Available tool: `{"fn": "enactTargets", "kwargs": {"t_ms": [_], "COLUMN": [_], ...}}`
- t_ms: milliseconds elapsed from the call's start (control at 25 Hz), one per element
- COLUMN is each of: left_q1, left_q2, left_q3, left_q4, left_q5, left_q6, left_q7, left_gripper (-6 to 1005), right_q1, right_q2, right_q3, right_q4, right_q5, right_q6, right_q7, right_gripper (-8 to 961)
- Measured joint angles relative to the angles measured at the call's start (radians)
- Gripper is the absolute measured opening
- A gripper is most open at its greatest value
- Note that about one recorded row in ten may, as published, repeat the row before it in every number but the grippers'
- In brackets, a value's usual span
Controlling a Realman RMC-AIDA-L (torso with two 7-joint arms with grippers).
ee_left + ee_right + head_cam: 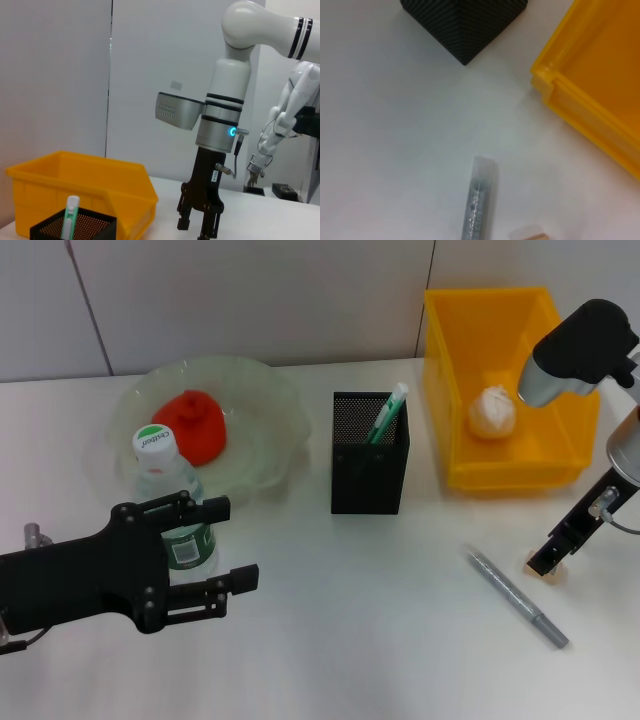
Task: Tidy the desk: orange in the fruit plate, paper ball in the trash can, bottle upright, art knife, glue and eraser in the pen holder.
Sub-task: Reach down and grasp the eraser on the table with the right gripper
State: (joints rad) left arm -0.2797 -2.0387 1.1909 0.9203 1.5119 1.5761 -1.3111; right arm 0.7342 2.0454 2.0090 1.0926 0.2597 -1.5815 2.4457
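Note:
The clear bottle with a white and green cap stands upright in front of the fruit plate, which holds the orange. My left gripper is open, with its fingers in front of the bottle's lower part. My right gripper points down, open, just above the small eraser, which also shows in the right wrist view. The silver art knife lies on the table to the left of it. The green glue stick stands in the black mesh pen holder. The paper ball lies in the yellow bin.
The right wrist view shows the art knife's tip, a pen holder corner and the bin's edge. The left wrist view shows my right gripper, the bin and the pen holder.

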Motion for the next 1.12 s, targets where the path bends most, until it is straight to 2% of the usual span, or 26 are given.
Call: {"fn": "enactTargets", "kwargs": {"t_ms": [360,1120], "left_q1": [-0.023,-0.024], "left_q2": [-0.005,-0.012], "left_q3": [-0.008,0.001], "left_q4": [-0.037,-0.037], "left_q5": [0.016,0.017], "left_q6": [0.002,0.005], "left_q7": [0.000,-0.001], "left_gripper": [791,792], "right_q1": [-0.002,-0.008], "right_q2": [0.006,0.007], "right_q3": [-0.023,-0.026], "right_q4": [-0.025,-0.059], "right_q5": [0.000,0.000], "right_q6": [0.027,0.060], "right_q7": [0.000,0.009], "right_gripper": [721,719]}}
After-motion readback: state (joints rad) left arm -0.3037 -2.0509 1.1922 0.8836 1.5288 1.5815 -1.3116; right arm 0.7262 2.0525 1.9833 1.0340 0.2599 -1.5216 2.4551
